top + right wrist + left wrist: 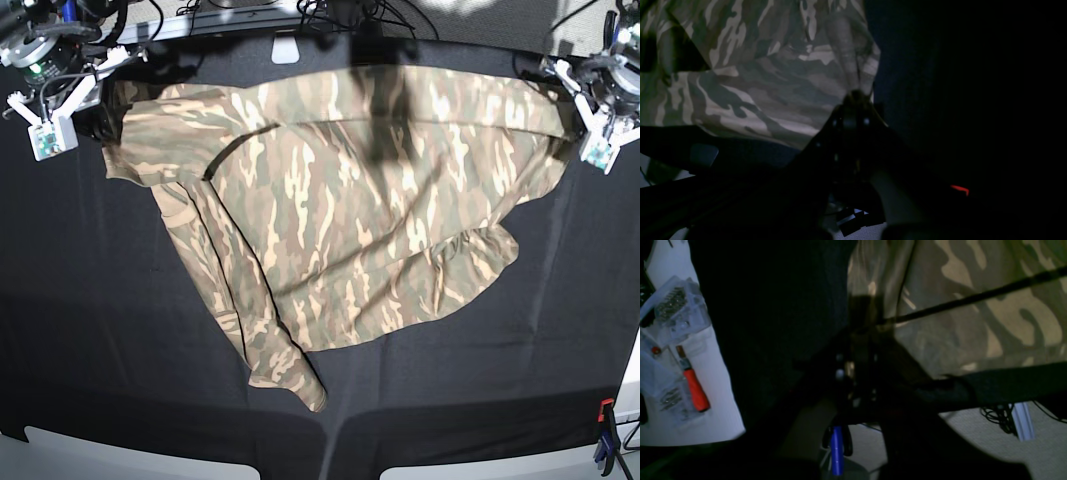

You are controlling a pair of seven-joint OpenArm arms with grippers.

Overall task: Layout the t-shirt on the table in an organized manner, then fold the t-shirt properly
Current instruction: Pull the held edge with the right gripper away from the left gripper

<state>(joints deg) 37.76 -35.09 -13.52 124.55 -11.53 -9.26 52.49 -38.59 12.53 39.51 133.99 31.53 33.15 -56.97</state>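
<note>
The camouflage t-shirt (340, 220) lies spread over the black table (100, 330), stretched along the far edge, with a long sleeve trailing toward the near side. My left gripper (572, 112) is at the shirt's far right corner in the base view. In the left wrist view it (860, 328) is shut on the edge of the t-shirt (973, 306). My right gripper (103, 118) is at the far left corner. The right wrist view shows it (857, 96) shut on a pinch of the t-shirt (756, 83).
Cables (330, 15) run along the table's far edge. A clamp (605, 440) grips the near right corner, and a blue clamp (836, 450) shows below the left gripper. Beside the table, a white surface holds an orange-handled screwdriver (695, 390) and boxes of screws (673, 306).
</note>
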